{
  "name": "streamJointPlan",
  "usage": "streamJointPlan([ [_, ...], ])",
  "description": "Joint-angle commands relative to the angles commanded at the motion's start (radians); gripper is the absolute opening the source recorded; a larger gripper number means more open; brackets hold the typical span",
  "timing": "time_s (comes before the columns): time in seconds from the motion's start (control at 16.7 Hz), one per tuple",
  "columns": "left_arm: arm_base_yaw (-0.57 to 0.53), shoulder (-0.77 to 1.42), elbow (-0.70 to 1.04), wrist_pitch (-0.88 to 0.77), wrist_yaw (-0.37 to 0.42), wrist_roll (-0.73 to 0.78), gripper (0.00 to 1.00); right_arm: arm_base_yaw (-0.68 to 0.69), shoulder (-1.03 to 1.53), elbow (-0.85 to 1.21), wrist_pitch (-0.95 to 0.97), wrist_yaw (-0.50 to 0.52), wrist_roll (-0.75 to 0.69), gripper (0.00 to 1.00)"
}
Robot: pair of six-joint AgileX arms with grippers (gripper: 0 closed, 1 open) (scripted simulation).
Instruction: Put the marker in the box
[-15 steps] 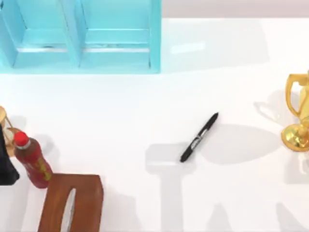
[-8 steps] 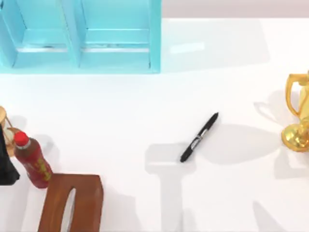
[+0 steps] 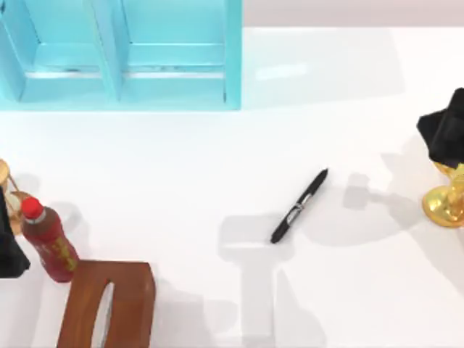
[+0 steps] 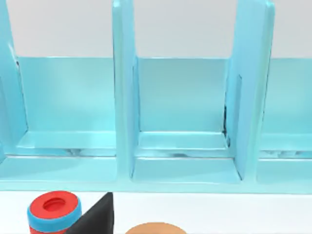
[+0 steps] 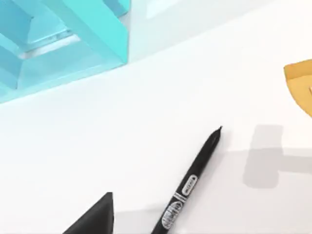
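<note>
The black marker [image 3: 299,206] lies slantwise on the white table, right of the middle, its label band visible [image 5: 183,197]. A light-blue box with open compartments [image 3: 123,54] stands at the back left and faces the left wrist camera [image 4: 180,146]. My right gripper [image 3: 444,134] hovers at the right edge above a gold trophy, well to the right of the marker. One of its fingers [image 5: 100,217] shows beside the marker's near end with bare table along its inner side, so it is open and empty. My left gripper [image 3: 9,250] sits at the left edge, with one free finger [image 4: 97,219] showing.
The gold trophy [image 3: 446,199] stands at the right edge. At the front left are a red bottle [image 3: 49,243], a small gold object [image 3: 7,192] and a brown wooden case with a slot [image 3: 134,290]. White table surrounds the marker.
My right gripper has come into the top view from the right edge and now covers the trophy's top. Its shadow has shifted toward the marker. The marker and left arm have not moved.
</note>
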Motion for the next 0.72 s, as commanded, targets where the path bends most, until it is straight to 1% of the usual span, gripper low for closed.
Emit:
streamJointPlan([
  [0.18, 0.0, 0.0, 0.0, 0.0, 0.0, 0.0, 1.0, 0.079, 0.365, 0.251, -0.18, 0.0, 0.169, 1.0],
  [0.36, 0.0, 0.0, 0.0, 0.0, 0.0, 0.0, 1.0, 0.127, 0.688, 0.483, -0.341, -0.004, 0.314, 1.0],
  [0.54, 0.0, 0.0, 0.0, 0.0, 0.0, 0.0, 1.0, 0.147, 0.935, 0.691, -0.469, -0.014, 0.429, 1.0],
  [0.72, 0.0, 0.0, 0.0, 0.0, 0.0, 0.0, 1.0, 0.147, 1.105, 0.853, -0.557, -0.026, 0.506, 1.0],
])
